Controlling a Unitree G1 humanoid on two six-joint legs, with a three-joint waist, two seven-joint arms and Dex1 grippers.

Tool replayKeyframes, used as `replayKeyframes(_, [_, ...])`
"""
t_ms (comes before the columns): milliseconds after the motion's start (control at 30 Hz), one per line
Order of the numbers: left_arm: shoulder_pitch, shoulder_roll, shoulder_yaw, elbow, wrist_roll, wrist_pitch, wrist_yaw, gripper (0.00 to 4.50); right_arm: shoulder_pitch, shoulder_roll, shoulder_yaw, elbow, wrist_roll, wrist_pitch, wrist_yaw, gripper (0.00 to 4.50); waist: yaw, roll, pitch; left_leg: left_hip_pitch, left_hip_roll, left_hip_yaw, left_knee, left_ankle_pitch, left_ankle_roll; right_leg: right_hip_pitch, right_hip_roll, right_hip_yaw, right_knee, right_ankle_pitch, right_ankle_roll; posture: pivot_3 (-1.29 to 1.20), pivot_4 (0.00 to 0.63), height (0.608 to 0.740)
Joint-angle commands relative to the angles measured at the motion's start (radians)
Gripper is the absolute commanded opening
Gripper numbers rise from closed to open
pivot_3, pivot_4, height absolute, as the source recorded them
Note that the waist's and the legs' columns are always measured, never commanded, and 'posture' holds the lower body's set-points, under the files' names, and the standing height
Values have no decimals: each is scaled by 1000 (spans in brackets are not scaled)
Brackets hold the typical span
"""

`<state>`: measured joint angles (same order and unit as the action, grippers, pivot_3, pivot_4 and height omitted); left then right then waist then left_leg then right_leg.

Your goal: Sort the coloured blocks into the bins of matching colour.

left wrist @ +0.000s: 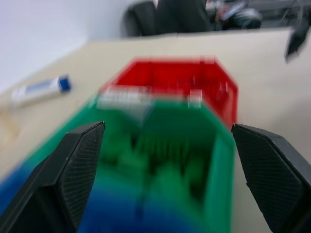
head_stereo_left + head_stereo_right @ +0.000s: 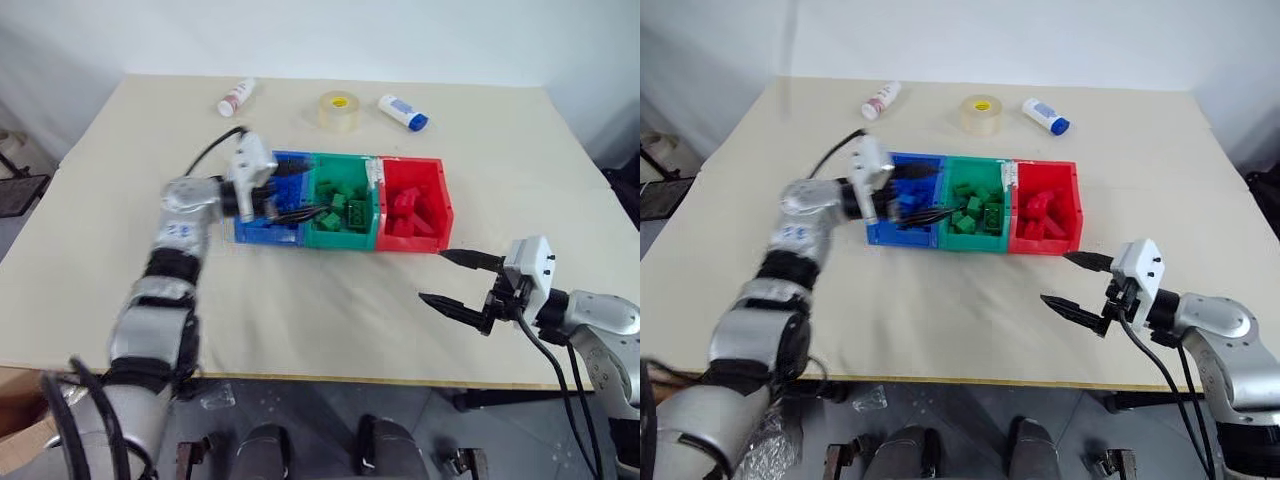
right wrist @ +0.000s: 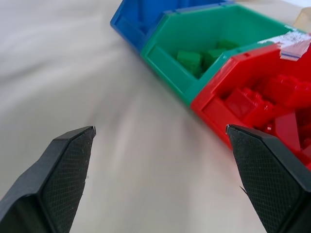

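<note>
Three joined bins sit mid-table: blue bin (image 2: 265,236), green bin (image 2: 338,240), red bin (image 2: 410,243). Green blocks (image 2: 346,211) lie in the green bin and red blocks (image 2: 408,209) in the red one. My left gripper (image 2: 303,192) hovers level over the blue bin, pointing toward the green one, open and empty; it hides most of the blue bin's inside. In the left wrist view its fingers (image 1: 73,170) stand wide apart. My right gripper (image 2: 435,277) is open and empty over bare table, near the red bin's front corner.
Along the far side of the table lie a white bottle with a red label (image 2: 237,97), a tape roll (image 2: 338,110) and a white bottle with a blue cap (image 2: 403,112). The table's near edge runs just below my right gripper.
</note>
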<state>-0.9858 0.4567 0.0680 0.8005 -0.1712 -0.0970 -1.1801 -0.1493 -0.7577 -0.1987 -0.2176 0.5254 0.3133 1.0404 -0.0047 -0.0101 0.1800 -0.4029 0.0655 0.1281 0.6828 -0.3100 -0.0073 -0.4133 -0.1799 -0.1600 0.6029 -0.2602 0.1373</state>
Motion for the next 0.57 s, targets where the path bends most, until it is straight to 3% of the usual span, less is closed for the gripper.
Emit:
replayKeyframes(33, [127, 85, 56, -255, -82, 168, 9, 4460, -54, -25, 13, 36, -9, -24, 47, 4500, 1, 0, 0, 0, 0, 0, 0, 0, 0, 0, 0, 0, 0, 0, 0, 0, 150, 740])
replayKeyframes(133, [346, 202, 118, -450, -155, 238, -50, 4460, -106, -47, 42, 105, -32, -35, 99, 4500, -4, 0, 0, 1, 0, 0, 0, 0, 0, 0, 0, 1, 1, 0, 0, 0, 150, 740])
replayKeyframes(267, [541, 295, 208, -534, -203, 262, -49, 4460, -162, -76, 71, 207, -69, -70, 169, 4500, 3, 0, 0, 1, 1, 1, 1, 0, 0, 0, 0, 1, 1, 0, 0, 0, 150, 740])
replayKeyframes(567, [604, 332, 263, -515, -242, 241, -33, 4460, -232, -68, 87, 307, -106, -108, 218, 4500, 5, 0, 0, 1, 1, 0, 1, 0, 0, 0, 0, 1, 2, 0, 0, 0, 150, 740])
